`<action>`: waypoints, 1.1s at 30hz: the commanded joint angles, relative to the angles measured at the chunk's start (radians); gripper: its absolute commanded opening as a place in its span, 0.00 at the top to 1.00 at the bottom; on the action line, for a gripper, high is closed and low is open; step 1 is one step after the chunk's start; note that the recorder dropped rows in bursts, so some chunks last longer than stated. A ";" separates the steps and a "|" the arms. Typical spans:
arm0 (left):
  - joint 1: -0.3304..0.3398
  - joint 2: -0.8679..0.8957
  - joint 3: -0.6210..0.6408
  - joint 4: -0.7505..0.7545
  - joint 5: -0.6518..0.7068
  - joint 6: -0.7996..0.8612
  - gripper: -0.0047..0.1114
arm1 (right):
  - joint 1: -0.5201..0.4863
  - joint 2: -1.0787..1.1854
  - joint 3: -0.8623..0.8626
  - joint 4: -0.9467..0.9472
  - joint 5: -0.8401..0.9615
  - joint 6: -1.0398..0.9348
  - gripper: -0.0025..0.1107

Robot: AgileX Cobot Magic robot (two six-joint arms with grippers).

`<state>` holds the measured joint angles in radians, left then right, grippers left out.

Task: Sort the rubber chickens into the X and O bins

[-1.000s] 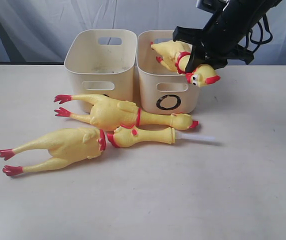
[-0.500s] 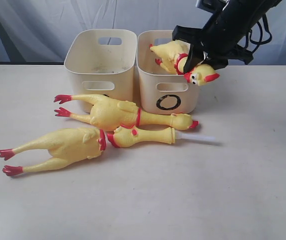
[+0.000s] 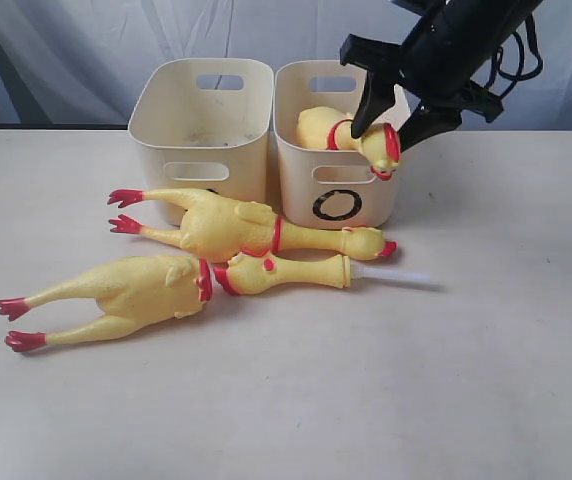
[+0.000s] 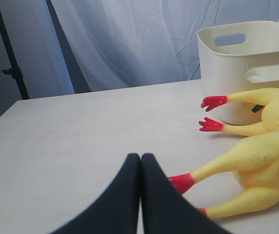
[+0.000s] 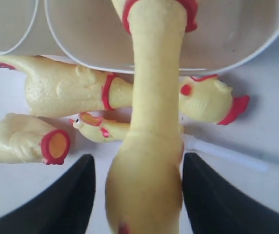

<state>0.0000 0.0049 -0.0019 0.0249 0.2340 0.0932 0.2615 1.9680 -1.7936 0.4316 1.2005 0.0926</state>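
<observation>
Right gripper [image 3: 382, 136] jaws stood apart, gripped nothing. Chicken [image 3: 338, 130] lay across O bin [image 3: 296, 190] front rim, head hung outside. Risk: head weight could've dragged it out onto table [image 3: 466, 380]. Left gripper [image 4: 140, 195] was closed, empty.

a pale table [image 3: 446, 380] carries two cream bins side by side, the left bin [image 3: 201, 120] and the o bin [image 3: 336, 200]. in front of them lie a whole rubber chicken [image 3: 236, 228], a headless chicken body [image 3: 131, 290] and a neck piece [image 3: 286, 272] with a white tube [image 3: 396, 274].
</observation>
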 commanded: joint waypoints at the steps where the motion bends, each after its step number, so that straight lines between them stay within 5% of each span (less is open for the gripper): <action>1: 0.001 -0.005 0.002 0.004 -0.002 -0.003 0.96 | -0.001 -0.008 -0.058 0.068 0.021 -0.003 0.52; 12: 0.001 -0.005 0.002 0.004 -0.002 -0.003 0.96 | 0.001 -0.028 -0.078 0.220 0.021 -0.054 0.52; 23: 0.001 -0.005 0.002 0.004 -0.002 -0.003 0.96 | 0.008 -0.184 -0.078 0.285 0.021 -0.345 0.52; 33: 0.001 -0.005 0.002 0.004 -0.002 -0.003 0.96 | 0.072 -0.324 -0.075 0.150 0.021 -0.363 0.52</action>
<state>0.0000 0.0049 -0.0019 0.0249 0.2340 0.0932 0.2987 1.6859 -1.8652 0.6646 1.2181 -0.2567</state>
